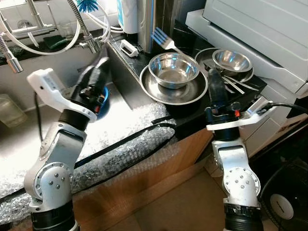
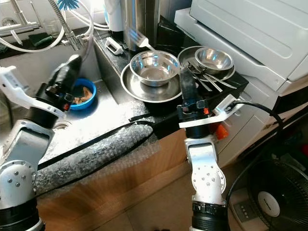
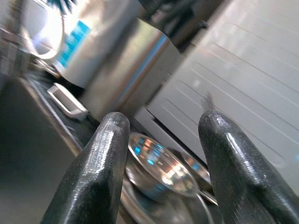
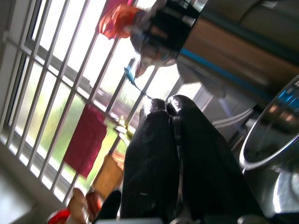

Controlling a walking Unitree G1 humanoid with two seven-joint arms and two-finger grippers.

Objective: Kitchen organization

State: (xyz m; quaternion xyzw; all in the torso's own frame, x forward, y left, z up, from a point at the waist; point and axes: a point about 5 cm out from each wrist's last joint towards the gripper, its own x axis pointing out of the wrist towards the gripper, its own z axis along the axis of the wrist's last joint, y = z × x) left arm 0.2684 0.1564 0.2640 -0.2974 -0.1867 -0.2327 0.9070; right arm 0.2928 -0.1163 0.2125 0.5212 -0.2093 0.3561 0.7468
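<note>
Left wrist view: left gripper [image 3: 161, 140] spread, raised.

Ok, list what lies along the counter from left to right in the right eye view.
Blue bowl in the sink → big steel bowl on its plate → right hand → small steel bowl → white appliance.

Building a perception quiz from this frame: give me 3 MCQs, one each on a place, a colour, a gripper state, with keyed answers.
1. Where does the larger steel bowl sit?
A. in the sink
B. on the steel plate
C. on the floor

2. What colour is the small bowl in the sink?
A. blue
B. red
C. white

3. How are the right gripper fingers?
A. wide apart
B. closed together
C. clamped on a fork

Answers:
1 B, it rests on the steel plate on the counter.
2 A, its rim is blue.
3 C, they hold it by the handle.
</note>
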